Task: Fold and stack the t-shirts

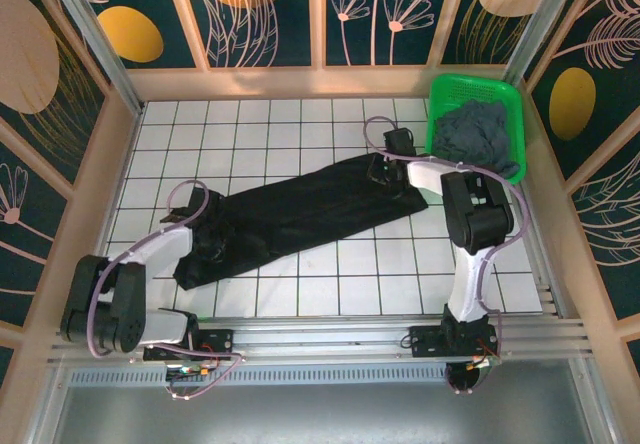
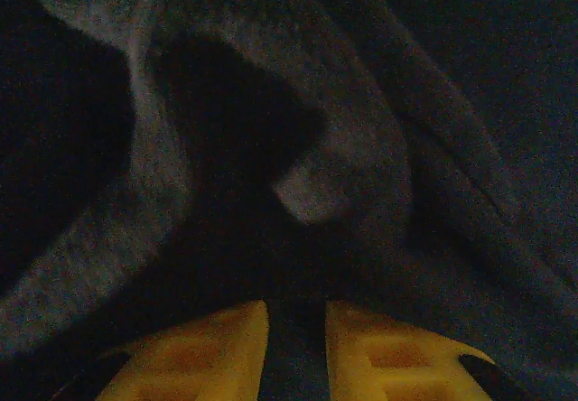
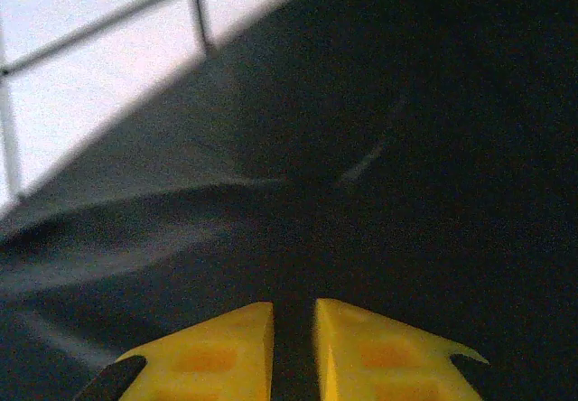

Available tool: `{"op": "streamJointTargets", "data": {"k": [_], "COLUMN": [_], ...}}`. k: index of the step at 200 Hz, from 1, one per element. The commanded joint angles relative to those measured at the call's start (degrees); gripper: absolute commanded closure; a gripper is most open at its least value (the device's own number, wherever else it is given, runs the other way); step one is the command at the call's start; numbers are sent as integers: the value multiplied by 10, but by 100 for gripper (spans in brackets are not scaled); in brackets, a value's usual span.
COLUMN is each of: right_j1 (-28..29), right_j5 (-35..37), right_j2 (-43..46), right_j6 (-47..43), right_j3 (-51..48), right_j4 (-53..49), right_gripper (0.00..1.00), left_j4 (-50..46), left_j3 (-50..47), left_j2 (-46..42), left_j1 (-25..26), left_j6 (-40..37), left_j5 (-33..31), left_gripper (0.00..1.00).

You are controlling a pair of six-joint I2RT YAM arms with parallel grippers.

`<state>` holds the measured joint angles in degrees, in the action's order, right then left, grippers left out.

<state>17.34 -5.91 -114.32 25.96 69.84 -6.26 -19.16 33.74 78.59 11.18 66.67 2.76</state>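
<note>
Black t-shirt stretched in a long diagonal band across the white tiled table. Left gripper at its near left end, pinching a raised ridge of cloth. Right gripper at the far right end, fingers a slit apart on the fabric; cannot tell whether gripping. Grey-blue t-shirt bunched in the green mesh basket.

The top view is evenly bright and sharp; both wrist views are dim, grainy and blurred.
</note>
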Motion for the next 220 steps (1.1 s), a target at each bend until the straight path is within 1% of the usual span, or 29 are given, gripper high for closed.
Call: {"op": "streamJointTargets", "data": {"k": [1, 21, 36, 41, 52, 76, 97, 118, 144, 156, 167, 186, 205, 212, 220], "right_j1": [5, 12, 19, 23, 34, 80, 136, 208, 267, 286, 300, 312, 308, 305, 300], "right_j5": [43, 46, 45, 43, 38, 16, -41, -88, -146, -168, -175, -154, -113, -98, -75], "right_j2": [6, 40, 81, 99, 135, 203, 231, 236, 206, 189, 183, 193, 226, 247, 273], "right_j6": [-24, -22, -11, -7, 7, 52, 99, 148, 168, 173, 176, 178, 177, 176, 178], "right_j3": [-12, -54, -97, -116, -148, -226, -272, -296, -268, -248, -233, -215, -216, -224, -233], "right_j4": [-73, -94, -108, -111, -119, -123, -91, -24, 37, 53, 62, 52, 24, 12, -4], "right_gripper": [79, 79, 80, 79, 80, 80, 79, 79, 78, 76, 74, 67, 63, 61, 59], "left_j4": [35, 52, 49, 43, 24, -18, -25, -38, -46, -42, -18, 27, 34, 23, 4], "left_j3": [10, 51, 116, 148, 241, 454, 617, 791, 1006, 1077, 1098, 1086, 1075, 1073, 1067], "left_j2": [62, 122, 173, 190, 262, 411, 531, 646, 784, 830, 846, 820, 768, 745, 716], "left_j1": [-13, -42, -56, -57, -57, -56, -40, -2, 46, 61, 68, 74, 74, 74, 74], "left_j6": [-15, -34, -62, -75, -105, -132, -117, -101, -74, -55, -32, -20, -45, -60, -80], "left_j5": [8, 11, 10, 8, 10, 58, 113, 155, 205, 218, 227, 224, 197, 181, 161], "left_gripper": [74, 74, 73, 73, 71, 70, 71, 71, 71, 71, 68, 62, 52, 47, 44]}}
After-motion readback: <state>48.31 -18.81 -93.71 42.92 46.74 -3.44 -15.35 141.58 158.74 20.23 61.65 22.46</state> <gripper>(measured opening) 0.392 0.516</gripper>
